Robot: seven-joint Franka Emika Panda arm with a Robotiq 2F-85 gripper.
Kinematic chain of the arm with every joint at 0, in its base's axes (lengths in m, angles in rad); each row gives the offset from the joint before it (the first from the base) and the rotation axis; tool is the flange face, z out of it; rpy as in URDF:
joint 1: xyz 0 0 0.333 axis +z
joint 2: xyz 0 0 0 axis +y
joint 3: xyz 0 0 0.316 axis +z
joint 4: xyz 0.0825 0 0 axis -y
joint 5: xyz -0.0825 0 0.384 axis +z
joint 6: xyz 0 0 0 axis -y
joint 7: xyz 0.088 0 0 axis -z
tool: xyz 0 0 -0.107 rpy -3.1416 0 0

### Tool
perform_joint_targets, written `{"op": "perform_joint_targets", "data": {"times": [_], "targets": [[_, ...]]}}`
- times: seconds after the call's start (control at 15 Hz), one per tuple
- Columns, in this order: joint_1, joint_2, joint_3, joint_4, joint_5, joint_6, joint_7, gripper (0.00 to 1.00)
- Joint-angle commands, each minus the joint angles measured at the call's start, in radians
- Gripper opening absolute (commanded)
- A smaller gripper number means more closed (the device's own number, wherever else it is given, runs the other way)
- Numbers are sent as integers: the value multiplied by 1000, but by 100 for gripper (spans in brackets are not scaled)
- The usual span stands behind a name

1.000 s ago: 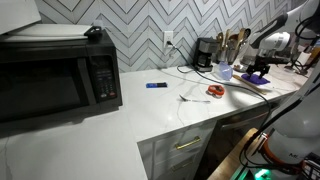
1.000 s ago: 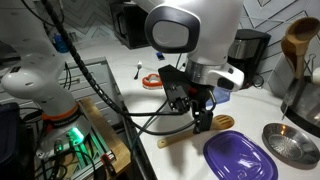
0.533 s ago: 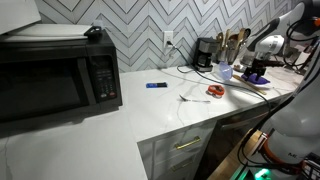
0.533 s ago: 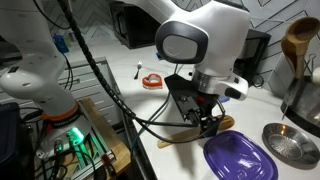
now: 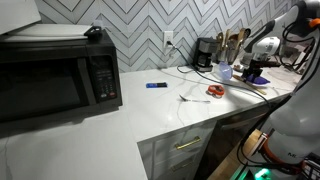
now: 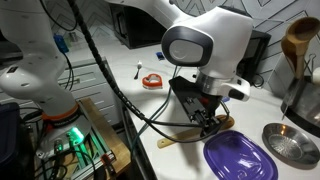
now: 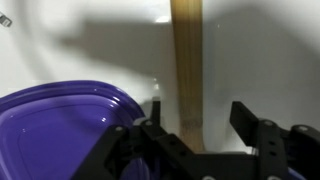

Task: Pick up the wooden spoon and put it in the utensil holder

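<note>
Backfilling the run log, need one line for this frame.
phase: pre-grasp | gripper: open, straddling handle | wooden spoon: flat on counter, beside purple dish | utensil holder: spoon not in yet

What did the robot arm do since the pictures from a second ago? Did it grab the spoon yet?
The gripper came down and slid toward the purple dish, so its open fingers now straddle the handle of the wooden spoon. It has not closed on it yet. The spoon, the dish and the utensil holder stayed where they were.
</note>
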Motion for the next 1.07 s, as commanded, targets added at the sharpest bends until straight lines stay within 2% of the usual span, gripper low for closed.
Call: {"op": "perform_joint_targets", "data": {"times": [0.0,0.07,0.13,0.2,0.27,0.33,0.4,0.47,0.53,0.6,0.67,0.8,0.93,1.0], "targets": [[-34,29,26,16,31,31,-35,63],[-37,31,29,18,32,31,-39,64],[-39,35,33,21,35,31,-43,57],[-41,38,37,21,36,33,-46,59],[-42,41,41,22,35,37,-47,57],[-43,43,44,21,34,41,-47,52],[-43,46,46,20,28,54,-44,51],[-42,48,48,18,22,66,-37,43],[-43,50,51,17,22,73,-38,44],[-43,51,53,15,21,81,-38,39],[-43,48,55,15,22,83,-39,18],[-41,42,57,11,21,81,-36,12],[-29,28,49,7,-1,82,24,2],[-29,6,50,1,9,75,36,6]]}}
